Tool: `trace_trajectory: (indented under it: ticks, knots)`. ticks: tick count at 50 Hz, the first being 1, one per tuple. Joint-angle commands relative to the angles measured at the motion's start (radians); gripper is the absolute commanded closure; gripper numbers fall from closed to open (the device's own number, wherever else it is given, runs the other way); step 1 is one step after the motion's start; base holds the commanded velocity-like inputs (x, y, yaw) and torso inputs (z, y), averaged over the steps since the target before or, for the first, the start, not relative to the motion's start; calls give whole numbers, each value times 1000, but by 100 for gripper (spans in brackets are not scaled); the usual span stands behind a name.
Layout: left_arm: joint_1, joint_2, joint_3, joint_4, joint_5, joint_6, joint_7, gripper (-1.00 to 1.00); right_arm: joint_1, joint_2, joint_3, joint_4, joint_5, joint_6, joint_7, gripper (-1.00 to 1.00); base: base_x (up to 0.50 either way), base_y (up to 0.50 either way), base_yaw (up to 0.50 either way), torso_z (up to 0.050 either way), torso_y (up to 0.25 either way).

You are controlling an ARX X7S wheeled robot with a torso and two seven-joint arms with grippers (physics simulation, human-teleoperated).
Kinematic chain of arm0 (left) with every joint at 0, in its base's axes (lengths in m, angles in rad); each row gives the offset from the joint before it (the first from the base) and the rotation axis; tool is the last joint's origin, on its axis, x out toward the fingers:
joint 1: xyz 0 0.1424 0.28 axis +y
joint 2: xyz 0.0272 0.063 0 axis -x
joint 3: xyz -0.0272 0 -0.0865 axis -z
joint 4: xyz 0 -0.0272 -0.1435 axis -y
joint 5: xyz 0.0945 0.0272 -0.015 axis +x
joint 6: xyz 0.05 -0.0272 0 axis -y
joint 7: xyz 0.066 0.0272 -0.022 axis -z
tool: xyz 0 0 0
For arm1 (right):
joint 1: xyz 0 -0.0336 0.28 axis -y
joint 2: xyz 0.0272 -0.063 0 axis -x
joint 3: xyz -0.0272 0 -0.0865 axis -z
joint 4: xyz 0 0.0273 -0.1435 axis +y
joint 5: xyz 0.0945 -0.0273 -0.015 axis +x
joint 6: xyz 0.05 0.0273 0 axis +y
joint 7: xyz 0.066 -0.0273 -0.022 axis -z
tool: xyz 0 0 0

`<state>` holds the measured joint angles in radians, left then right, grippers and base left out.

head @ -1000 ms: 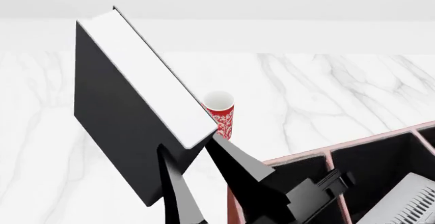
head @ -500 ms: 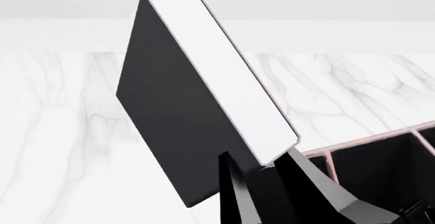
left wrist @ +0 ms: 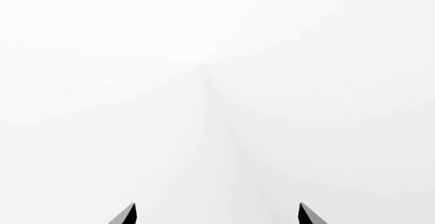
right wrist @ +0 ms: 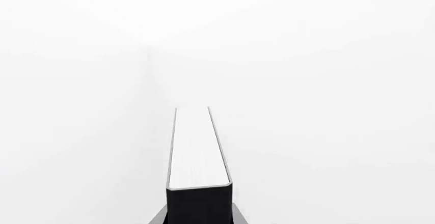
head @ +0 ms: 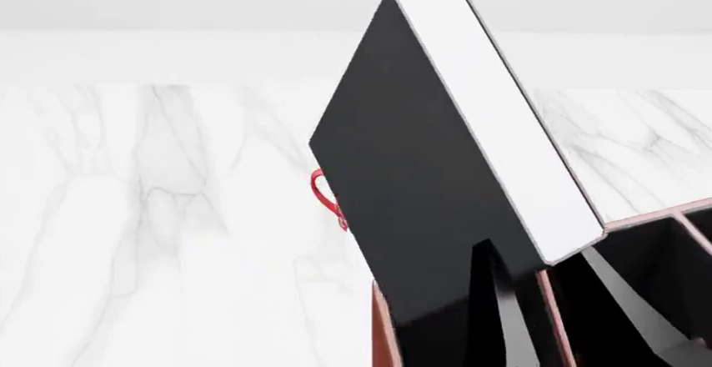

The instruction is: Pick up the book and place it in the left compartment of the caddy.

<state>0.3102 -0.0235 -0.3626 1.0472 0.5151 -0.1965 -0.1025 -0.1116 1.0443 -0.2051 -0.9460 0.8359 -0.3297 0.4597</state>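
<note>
The thick black hardcover book with white page edges [head: 445, 192] is already off the white marbled worktop [head: 145, 217] and up in the air, clamped near its lower end by the right arm's black tool [head: 545, 292], whose two dark fingers stand one on each cover. It hangs tilted, its top leaning away toward the far wall, its lower corner just over the near left part of the reddish-brown leather-like caddy with the black lining [head: 382, 334]. So the pick-up is done, I'd say, and the carry looks nearly finished; what remains is to line the book up with the long left compartment [head: 556, 300], of which I can see little behind the book, lower it in and let go. Whether the bottom edge is truly inside that section's rims or only above them, I cannot tell from here. The red patterned mug [head: 325, 198] peeps out behind the book's left edge, well clear. The left arm's tool [left wrist: 217, 215] is idle, its tips wide apart with nothing between them, pointed at blank white.
</note>
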Motion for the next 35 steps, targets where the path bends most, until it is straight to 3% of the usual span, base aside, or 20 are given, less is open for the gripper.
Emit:
trace_trajectory:
  ticks: [1,18,22,35]
  knots:
    - [-10,23,-29,0,-32,49,46,-100,-88,-2,99,107,-99,-103,4,100,0,0,0,0,0]
    - [-7,23,-27,0,-24,52,42,-100,-387,-6,292,138,-141,-277,-33,100,0,0,0,1,1]
    - [-10,23,-21,0,-15,52,42,-100,-503,-18,365,143,-135,-359,-92,100,0,0,-1,0,3]
    - [-29,23,-6,0,7,32,50,-100,-646,-26,360,212,-61,-545,-340,100,0,0,0,0,1]
